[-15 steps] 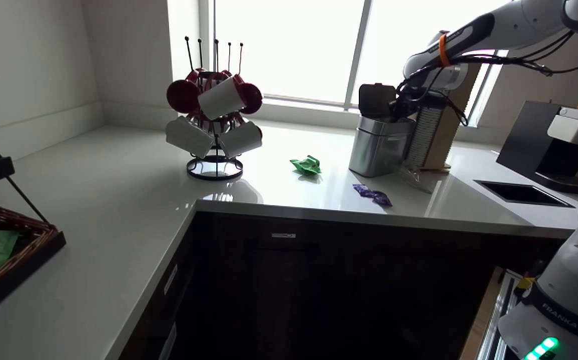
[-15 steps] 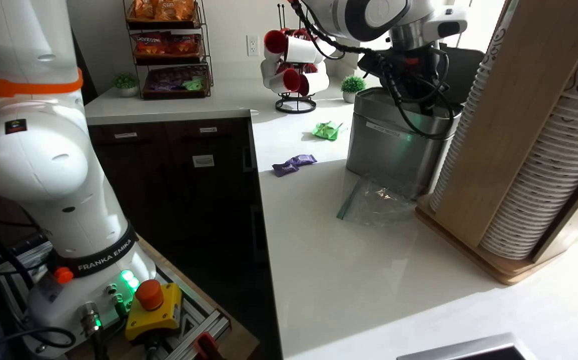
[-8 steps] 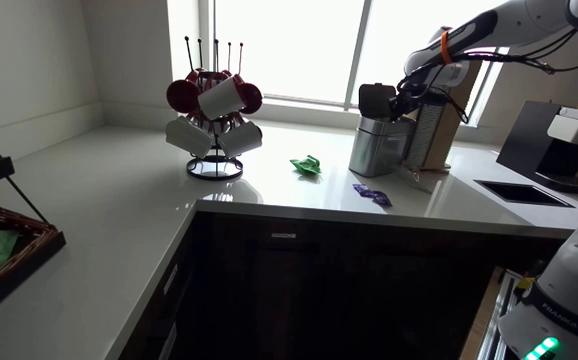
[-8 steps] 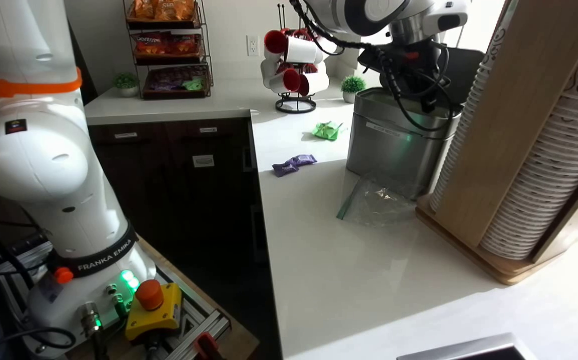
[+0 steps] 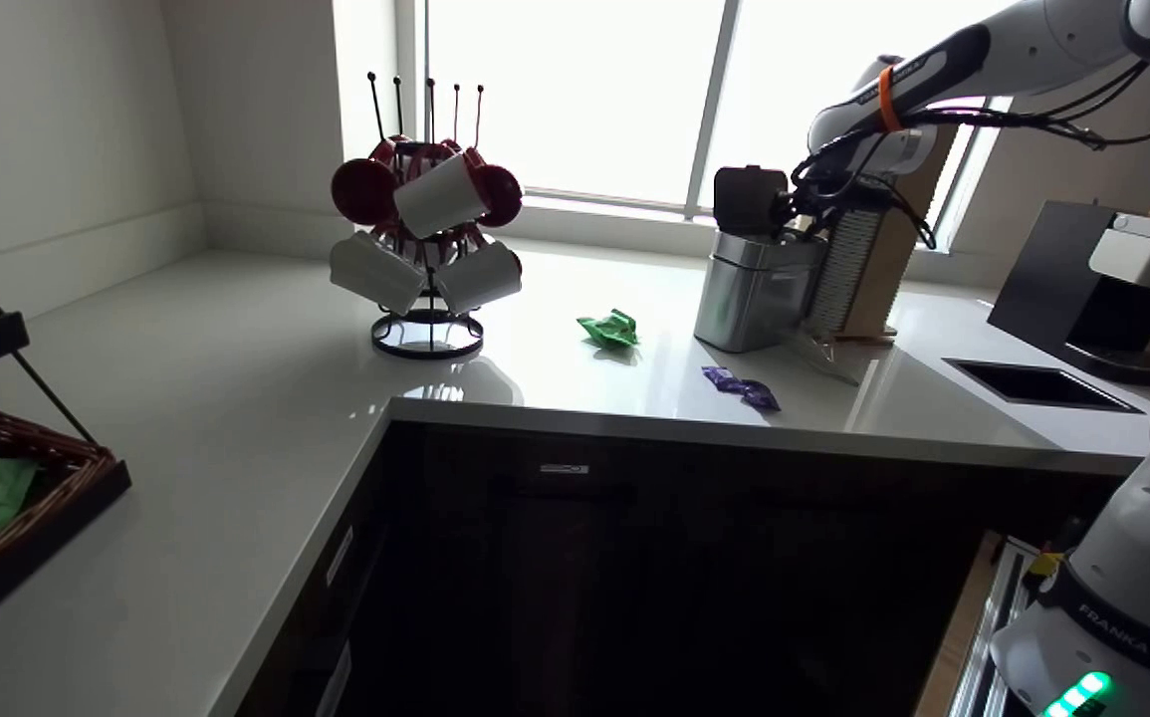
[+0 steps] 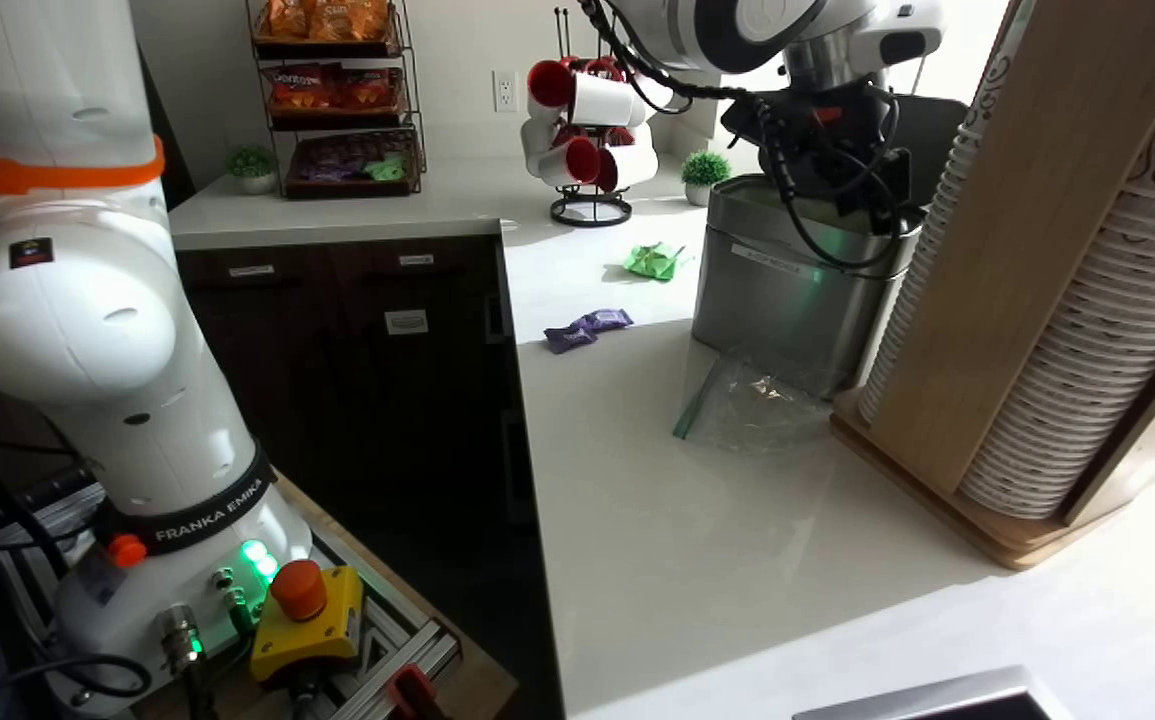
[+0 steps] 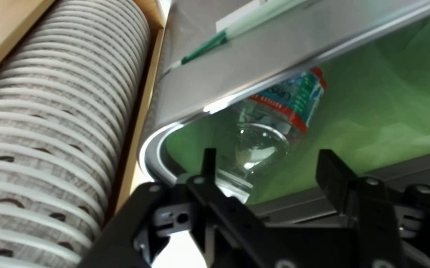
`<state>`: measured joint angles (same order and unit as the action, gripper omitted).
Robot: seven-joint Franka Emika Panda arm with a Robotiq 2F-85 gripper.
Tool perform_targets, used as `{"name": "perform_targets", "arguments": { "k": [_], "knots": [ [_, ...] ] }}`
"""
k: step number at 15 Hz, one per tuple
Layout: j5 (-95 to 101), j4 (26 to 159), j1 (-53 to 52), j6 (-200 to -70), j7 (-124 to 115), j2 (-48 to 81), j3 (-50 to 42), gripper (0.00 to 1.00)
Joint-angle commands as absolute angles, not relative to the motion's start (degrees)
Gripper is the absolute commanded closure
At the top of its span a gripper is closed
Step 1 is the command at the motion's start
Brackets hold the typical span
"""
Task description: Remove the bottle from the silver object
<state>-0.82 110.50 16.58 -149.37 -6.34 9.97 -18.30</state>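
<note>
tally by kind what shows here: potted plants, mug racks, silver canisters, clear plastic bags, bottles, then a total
Potted plants: 2
Mug rack: 1
Silver canister: 1
Clear plastic bag: 1
Bottle, inside the canister: 1
Total: 6

It looks like an office kitchenette, with a coffee machine [image 5: 1147,251] and a wooden paper-cup holder [image 6: 1022,230] on a white countertop [image 6: 717,540], a mug tree [image 5: 428,354] hung with red-lined mugs [image 5: 442,197], labelled cabinets [image 6: 377,375], and a snack rack [image 6: 337,123] showing 3 tiers, 1 with Doritos [image 6: 302,88].
</note>
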Motion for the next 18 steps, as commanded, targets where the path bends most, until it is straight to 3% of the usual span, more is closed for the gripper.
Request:
{"name": "perform_targets", "arguments": {
  "k": [1,18],
  "knots": [
    [-1.1,110.7,17.1,-150.5,-7.8,11.2,-18.3,0.01],
    [7.6,108.5,14.5,-148.1,-16.7,15.6,-20.5,0.00]
  ]
}}
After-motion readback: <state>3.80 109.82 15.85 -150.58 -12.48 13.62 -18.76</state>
